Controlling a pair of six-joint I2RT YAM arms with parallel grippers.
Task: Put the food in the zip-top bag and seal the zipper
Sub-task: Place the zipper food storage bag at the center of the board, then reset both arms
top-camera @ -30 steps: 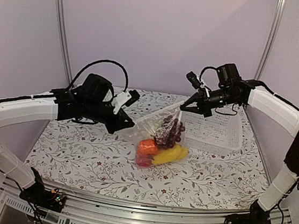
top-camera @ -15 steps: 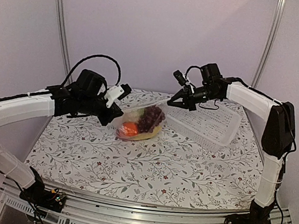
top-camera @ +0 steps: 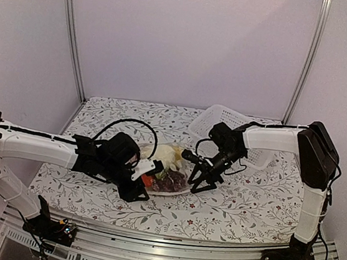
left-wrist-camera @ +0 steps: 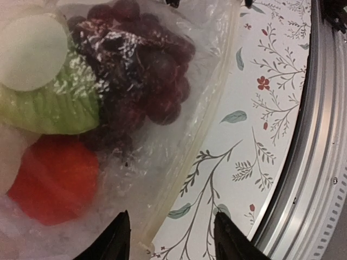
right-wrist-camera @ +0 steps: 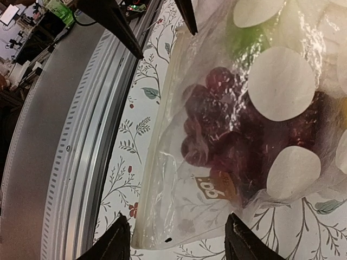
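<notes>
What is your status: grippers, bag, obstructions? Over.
Left gripper open, right gripper open, both straddling the zip-top bag edge. Bag flat on table, food inside; zipper seal unconfirmed. White basket behind, not obstructing.

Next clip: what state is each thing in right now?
Bag: lying down, filled.
Zipper: sealed or not, cannot tell.
Grapes: inside the bag.
Cabbage: inside the bag.
Red-orange piece: inside the bag.
Basket: tilted, apart from the bag.
Left gripper: open, astride the bag edge.
Right gripper: open, astride the bag corner.
</notes>
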